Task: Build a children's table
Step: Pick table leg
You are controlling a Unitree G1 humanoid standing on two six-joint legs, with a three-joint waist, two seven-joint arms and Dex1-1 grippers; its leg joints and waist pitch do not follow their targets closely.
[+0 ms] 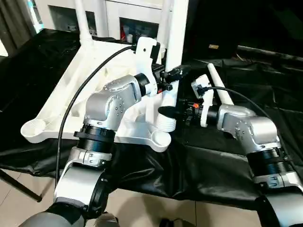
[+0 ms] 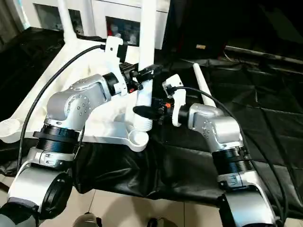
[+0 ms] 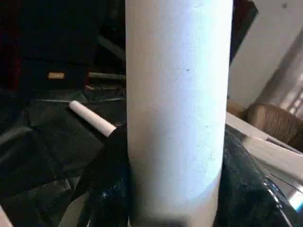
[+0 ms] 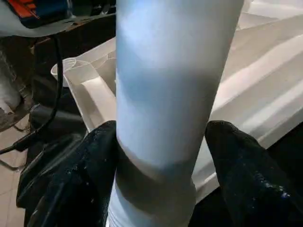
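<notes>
Here the white tabletop point(image 1: 71, 94) lies upside down on the black-draped desk point(image 1: 246, 85), ribbed underside up, with round corner sockets showing at its near edge; one leg point(image 1: 171, 56) stands upright just above the near right socket point(image 1: 160, 138), its ribbed lower end close over the socket's rim; another leg point(image 1: 84, 21) rises from a far corner, and a loose leg point(image 1: 218, 89) lies flat on the black cover to the right; the left end effector point(image 1: 171, 75) pinches the upright leg higher up, both fingers pressed to its sides in the left wrist view; the right end effector point(image 1: 176, 114) sits lower on the same leg, one finger against it, the other standing slightly off.
</notes>
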